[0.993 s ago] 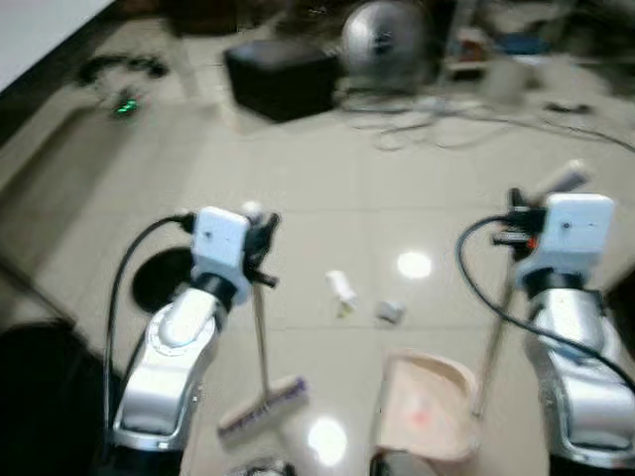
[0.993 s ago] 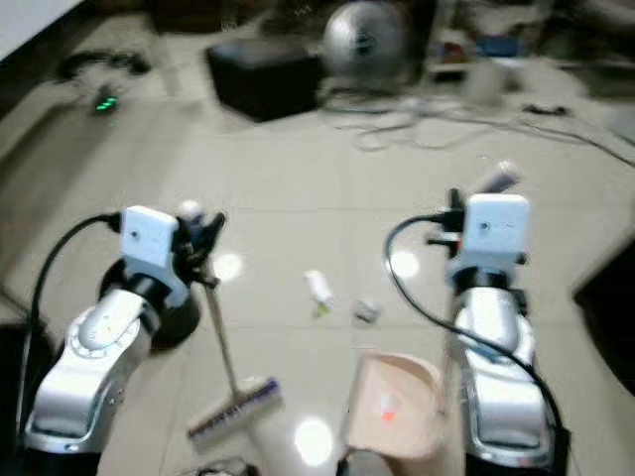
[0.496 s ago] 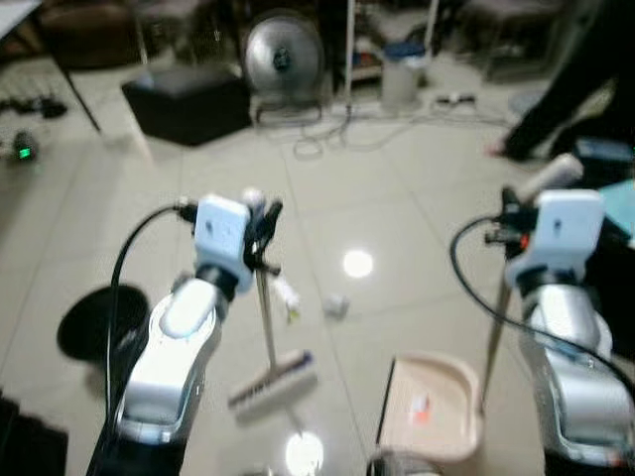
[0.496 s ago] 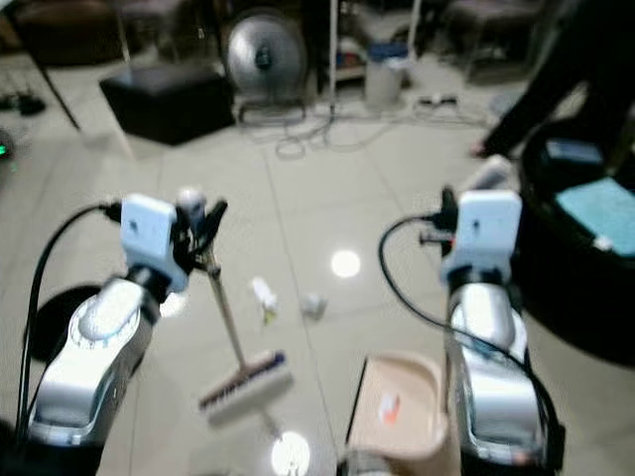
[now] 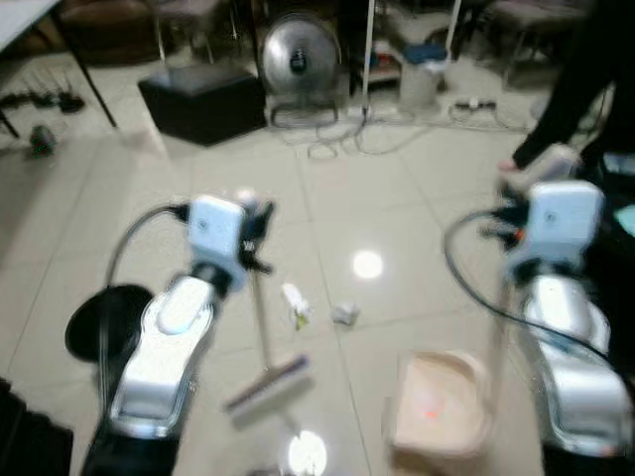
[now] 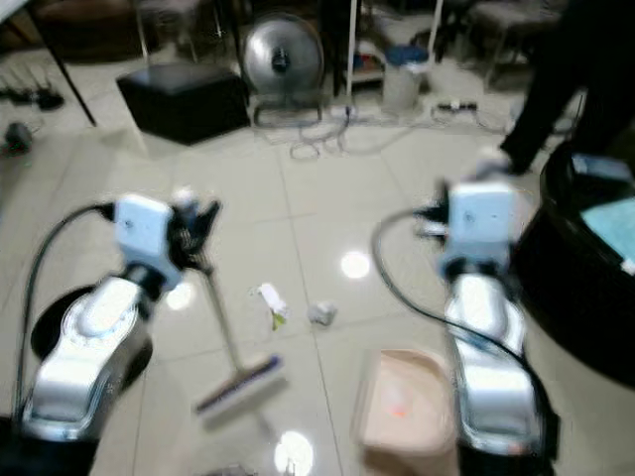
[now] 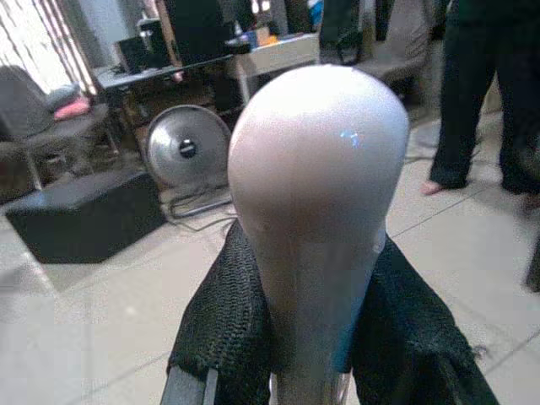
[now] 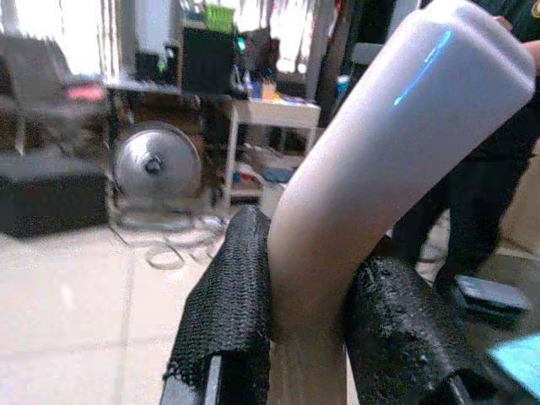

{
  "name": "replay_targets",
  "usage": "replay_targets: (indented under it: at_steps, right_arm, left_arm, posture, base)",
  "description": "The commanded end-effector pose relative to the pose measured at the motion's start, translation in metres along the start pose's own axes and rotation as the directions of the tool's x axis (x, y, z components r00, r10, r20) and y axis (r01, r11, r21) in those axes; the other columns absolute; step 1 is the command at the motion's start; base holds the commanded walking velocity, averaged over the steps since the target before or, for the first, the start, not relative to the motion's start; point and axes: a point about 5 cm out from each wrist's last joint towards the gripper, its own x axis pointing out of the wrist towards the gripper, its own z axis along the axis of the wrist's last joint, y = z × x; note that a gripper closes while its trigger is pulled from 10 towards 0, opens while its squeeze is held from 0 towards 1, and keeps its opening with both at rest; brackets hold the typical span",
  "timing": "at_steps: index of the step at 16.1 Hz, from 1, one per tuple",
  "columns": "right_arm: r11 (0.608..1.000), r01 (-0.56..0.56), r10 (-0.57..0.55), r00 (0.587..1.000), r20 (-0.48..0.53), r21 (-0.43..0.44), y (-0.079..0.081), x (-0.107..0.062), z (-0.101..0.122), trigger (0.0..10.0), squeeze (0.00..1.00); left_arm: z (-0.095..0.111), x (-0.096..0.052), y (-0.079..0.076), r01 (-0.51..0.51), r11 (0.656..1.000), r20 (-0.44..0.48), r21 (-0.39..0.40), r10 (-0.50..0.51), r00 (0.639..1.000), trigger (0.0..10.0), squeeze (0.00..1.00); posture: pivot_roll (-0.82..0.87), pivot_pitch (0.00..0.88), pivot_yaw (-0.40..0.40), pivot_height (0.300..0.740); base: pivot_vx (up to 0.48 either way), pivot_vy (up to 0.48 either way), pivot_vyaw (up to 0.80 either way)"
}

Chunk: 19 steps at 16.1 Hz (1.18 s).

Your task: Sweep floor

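Left gripper (image 5: 254, 220) pinching the top of the broom handle (image 5: 260, 317), black fingers (image 7: 221, 325) pressed on either side of the rounded pale handle end (image 7: 316, 202). Handle slanting down to the broom head (image 5: 268, 384), held just above the pale tiled floor (image 5: 417, 188) between the two arms. Just beyond the broom head, two bits of litter: a white crumpled wrapper (image 5: 295, 304) with a yellowish scrap, and beside it a small grey crumpled piece (image 5: 344, 313), near each other but apart.

Right gripper (image 5: 524, 188) clamped on the pale bent grip of the dustpan handle (image 8: 396, 143), fingers (image 8: 226, 312) closed against its sides. Thin handle shaft (image 5: 496, 337) running down to the beige dustpan (image 5: 439, 405), held just above the floor before the right arm, right of the broom head and nearer the robot than the litter.

Farther off: a round metal floor fan (image 5: 300, 58), a black box-like ottoman (image 5: 202, 101) left of it, loose cables (image 5: 347, 144) on the tiles, a white bin (image 5: 422, 83). A person's dark-trousered leg (image 5: 571, 84) at the right. A round black base (image 5: 104, 317) on the floor by the left arm. Whole scene somewhat blurred.
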Motion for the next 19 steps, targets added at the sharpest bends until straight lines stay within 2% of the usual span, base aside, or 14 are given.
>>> replay_targets:
  at_steps: [1, 14, 19]
  right_arm:
    - [0.999, 0.029, -0.029, 0.999, 0.034, -0.013, -0.008, 0.0, 0.005, 10.0, 0.0]
    - [0.999, 0.049, -0.049, 0.998, 0.026, -0.009, -0.011, 0.001, 0.001, 10.0, 0.0]
    - [0.998, 0.056, -0.056, 0.998, 0.04, -0.001, -0.014, 0.003, 0.001, 10.0, 0.0]
  left_arm:
    - [0.01, 0.003, -0.003, 0.011, 1.0, 0.05, 0.017, -0.012, 0.999, 10.0, 0.0]
    - [0.014, 0.008, -0.003, 0.007, 1.0, 0.061, 0.015, -0.008, 0.998, 10.0, 0.0]
    - [0.013, 0.014, -0.005, -0.001, 1.0, 0.058, 0.007, 0.001, 0.998, 10.0, 0.0]
  posture:
    - [-0.05, 0.062, 0.062, 0.74]
    - [-0.05, 0.068, 0.083, 0.74]
    - [-0.05, 0.076, 0.093, 0.74]
  base:
    - [0.368, 0.0, 0.0]
    - [0.372, 0.0, 0.0]
    - [0.372, 0.0, 0.0]
